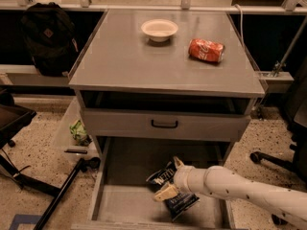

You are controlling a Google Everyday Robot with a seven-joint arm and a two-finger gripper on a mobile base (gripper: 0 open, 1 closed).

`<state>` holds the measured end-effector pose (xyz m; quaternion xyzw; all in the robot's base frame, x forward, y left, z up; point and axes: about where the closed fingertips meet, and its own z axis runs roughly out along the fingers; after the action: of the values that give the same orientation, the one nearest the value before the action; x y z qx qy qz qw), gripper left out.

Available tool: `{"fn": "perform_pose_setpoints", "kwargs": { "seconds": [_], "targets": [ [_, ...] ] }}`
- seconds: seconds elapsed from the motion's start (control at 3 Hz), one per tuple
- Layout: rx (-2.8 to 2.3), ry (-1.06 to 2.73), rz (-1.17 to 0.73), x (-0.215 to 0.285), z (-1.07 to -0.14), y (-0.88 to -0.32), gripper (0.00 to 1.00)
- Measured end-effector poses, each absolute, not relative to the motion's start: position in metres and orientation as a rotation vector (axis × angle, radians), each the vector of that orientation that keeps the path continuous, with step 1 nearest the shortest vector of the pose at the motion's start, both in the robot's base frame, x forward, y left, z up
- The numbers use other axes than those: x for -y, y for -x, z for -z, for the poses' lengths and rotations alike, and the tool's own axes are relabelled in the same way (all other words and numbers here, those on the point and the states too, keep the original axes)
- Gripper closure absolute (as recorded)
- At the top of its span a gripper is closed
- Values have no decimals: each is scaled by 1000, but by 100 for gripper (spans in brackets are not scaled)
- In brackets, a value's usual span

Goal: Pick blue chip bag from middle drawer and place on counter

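White script on red can (206,50) on counter (124,61): prob. Coca-Cola. Lettering on blue chip bag (184,204) unreadable; hand (171,178) at it.

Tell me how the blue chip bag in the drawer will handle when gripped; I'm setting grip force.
Likely floppy: the blue chip bag looks creased, lying askew in the middle drawer. Probably light; its glossy foil may slip or crumple inside the open gripper straddling it.

Cream tool (171,178) at dark-blue, white-lettered chip bag (181,203) in seemingly grey drawer (123,200).
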<state>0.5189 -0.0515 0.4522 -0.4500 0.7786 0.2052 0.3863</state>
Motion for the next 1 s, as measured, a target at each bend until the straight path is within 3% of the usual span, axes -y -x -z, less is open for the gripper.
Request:
{"fn": "perform_pose_setpoints", "kwargs": {
  "seconds": [1.0],
  "targets": [
    [-2039,1055,-608,83,-368,-533,0]
  ]
}}
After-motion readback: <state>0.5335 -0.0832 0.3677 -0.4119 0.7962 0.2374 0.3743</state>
